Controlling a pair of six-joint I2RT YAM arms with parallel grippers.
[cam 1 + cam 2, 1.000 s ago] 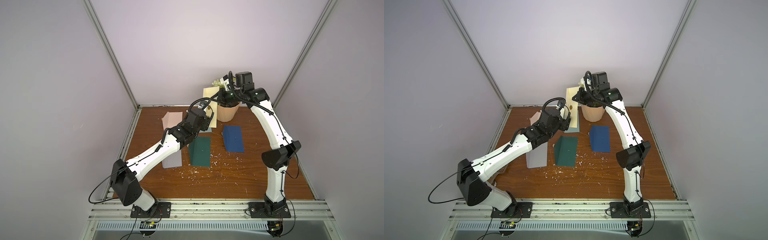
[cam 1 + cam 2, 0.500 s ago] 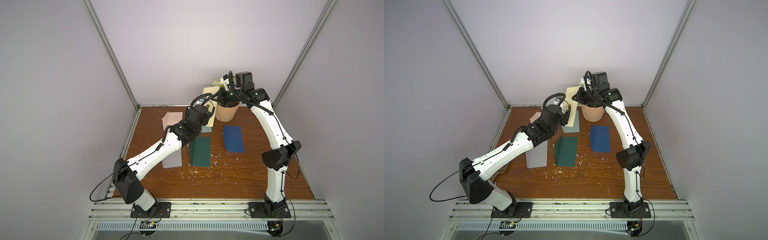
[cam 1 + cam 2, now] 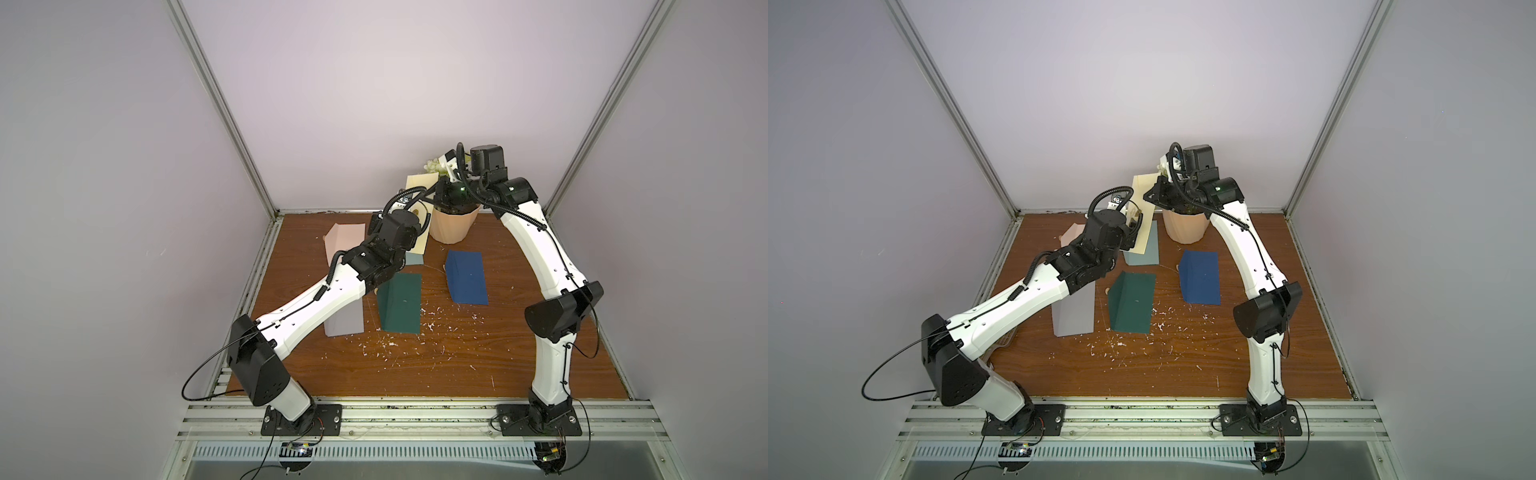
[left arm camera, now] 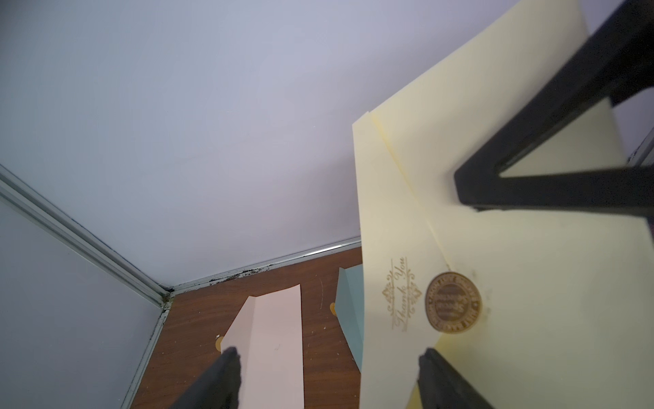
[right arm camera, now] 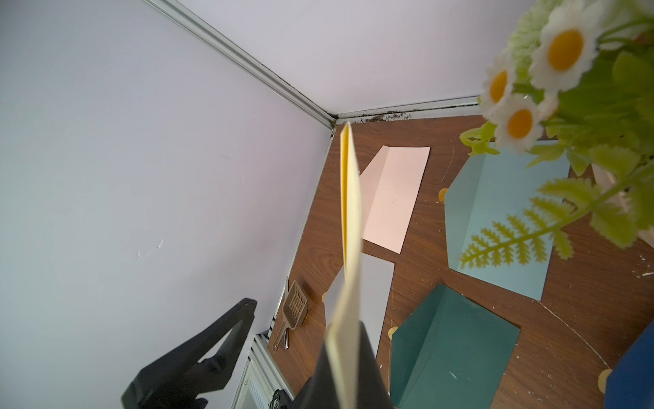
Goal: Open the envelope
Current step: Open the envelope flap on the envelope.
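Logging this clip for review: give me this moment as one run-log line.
stage: pre-open | right hand: shut on cream envelope, held off table | left hand: open, near gold seal | seal: in place

Bright, even soft light; faint shadows; wrist views blurred close up.
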